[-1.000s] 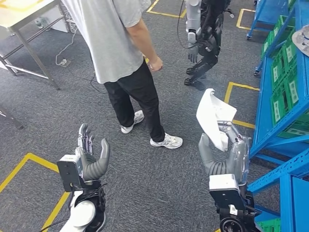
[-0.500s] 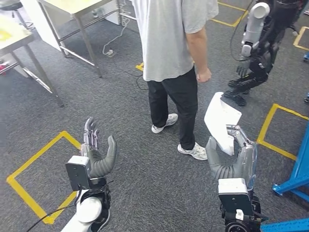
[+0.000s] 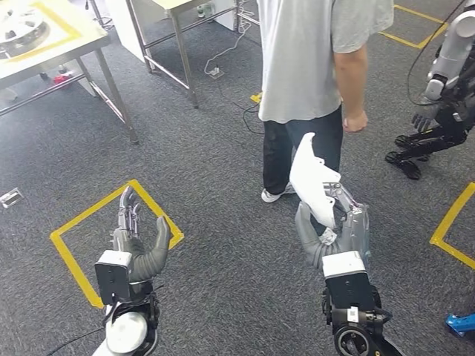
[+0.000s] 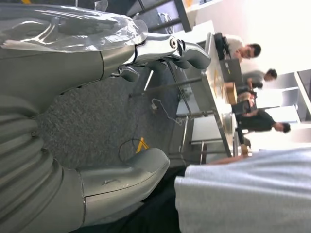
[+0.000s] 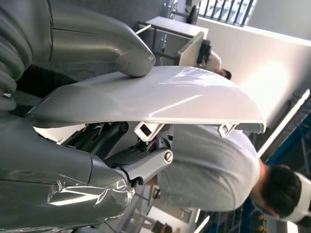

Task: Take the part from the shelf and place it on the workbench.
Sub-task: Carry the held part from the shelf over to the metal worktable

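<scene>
My right hand (image 3: 335, 231) holds a white curved plastic part (image 3: 312, 179) upright in front of me, thumb on one face and fingers behind the other. The right wrist view shows the part (image 5: 154, 99) as a long pale panel pinched between the thumb (image 5: 106, 43) and the dark fingers (image 5: 110, 141). My left hand (image 3: 136, 239) hangs open over the carpet, its fingers spread and nothing in it (image 4: 110, 111). The workbench (image 3: 61, 33), a pale-topped metal-legged table marked with yellow tape, stands at the far left with a round silver part (image 3: 19, 22) on it.
A person in a grey shirt and black trousers (image 3: 314, 67) stands directly ahead, close to the held part. Another robot (image 3: 442, 89) stands at the far right. A second metal table (image 3: 174, 30) is behind. Yellow floor tape (image 3: 92, 222) marks a box under my left hand.
The whole view has swung left as I turned: the blue shelf left the frame and the workbench came into view. The right hand still holds the part; the left stays open.
</scene>
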